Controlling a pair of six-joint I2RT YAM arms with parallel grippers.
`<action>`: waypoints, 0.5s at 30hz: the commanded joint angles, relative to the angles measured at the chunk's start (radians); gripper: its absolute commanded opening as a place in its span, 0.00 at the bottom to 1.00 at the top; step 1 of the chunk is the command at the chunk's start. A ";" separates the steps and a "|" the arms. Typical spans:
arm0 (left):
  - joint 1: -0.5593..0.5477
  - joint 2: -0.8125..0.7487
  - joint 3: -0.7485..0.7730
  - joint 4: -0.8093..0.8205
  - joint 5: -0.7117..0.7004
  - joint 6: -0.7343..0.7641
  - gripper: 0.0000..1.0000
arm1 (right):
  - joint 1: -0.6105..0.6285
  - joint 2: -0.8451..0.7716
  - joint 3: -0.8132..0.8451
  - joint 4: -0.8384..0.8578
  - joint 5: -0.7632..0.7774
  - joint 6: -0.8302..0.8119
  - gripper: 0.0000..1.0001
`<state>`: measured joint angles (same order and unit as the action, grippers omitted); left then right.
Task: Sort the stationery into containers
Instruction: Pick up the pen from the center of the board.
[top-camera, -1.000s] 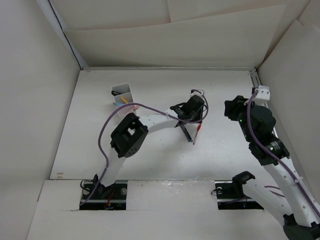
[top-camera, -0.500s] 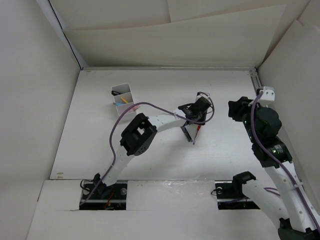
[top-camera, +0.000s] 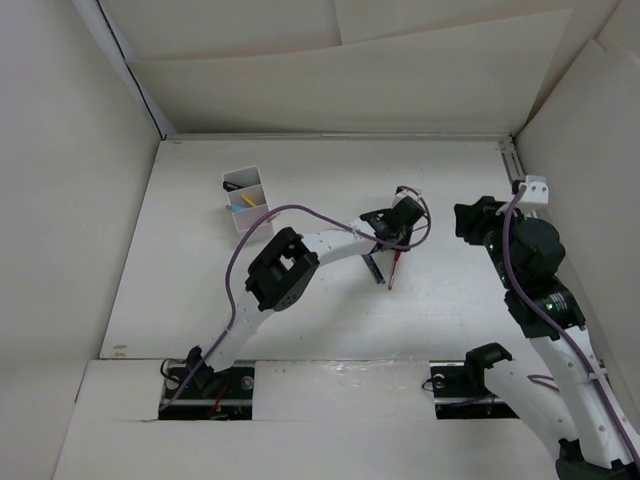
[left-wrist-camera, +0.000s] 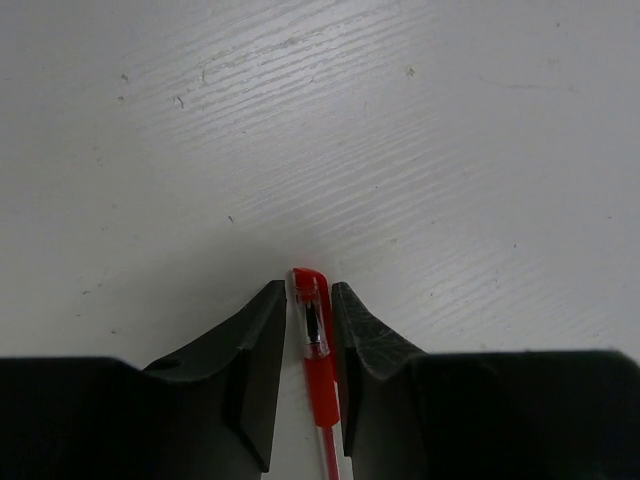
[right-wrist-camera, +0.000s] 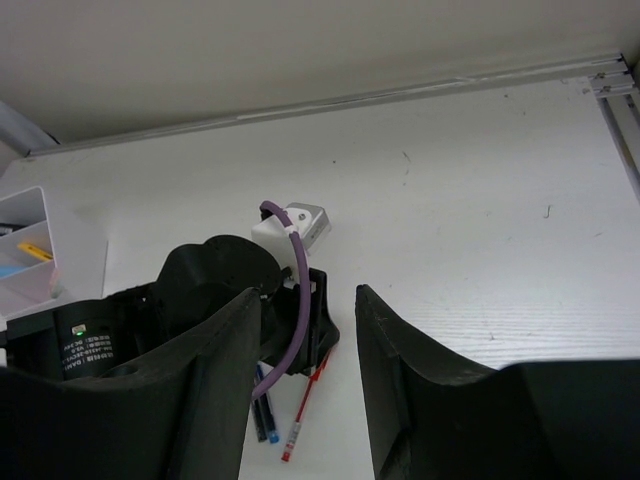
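Bracketing red pen (left-wrist-camera: 319, 378) on table (left-wrist-camera: 300, 120), L jaws nrly touching it.

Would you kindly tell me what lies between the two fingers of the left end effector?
A red pen lies on the table between the left end effector's fingers, one end just past their tips; the left wrist view shows this.

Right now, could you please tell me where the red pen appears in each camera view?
Top external: red pen at table centre, under the left gripper.
Left wrist: bottom centre, between the fingers.
Right wrist: bottom, left of centre, beside a blue pen.
Shared landmark: the left gripper straddling it.
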<state>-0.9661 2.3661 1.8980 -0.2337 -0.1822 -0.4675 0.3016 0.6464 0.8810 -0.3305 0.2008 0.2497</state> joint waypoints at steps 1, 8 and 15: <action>-0.016 0.034 0.032 -0.052 -0.010 0.027 0.21 | -0.004 -0.016 -0.005 0.044 -0.012 -0.013 0.48; -0.036 0.047 0.033 -0.079 -0.074 0.036 0.09 | -0.004 -0.016 -0.005 0.064 -0.032 -0.004 0.48; -0.036 -0.007 -0.011 -0.079 -0.131 0.036 0.00 | -0.004 -0.034 -0.005 0.054 -0.023 -0.004 0.48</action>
<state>-0.9997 2.3867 1.9240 -0.2314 -0.2695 -0.4446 0.3016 0.6380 0.8795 -0.3283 0.1822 0.2501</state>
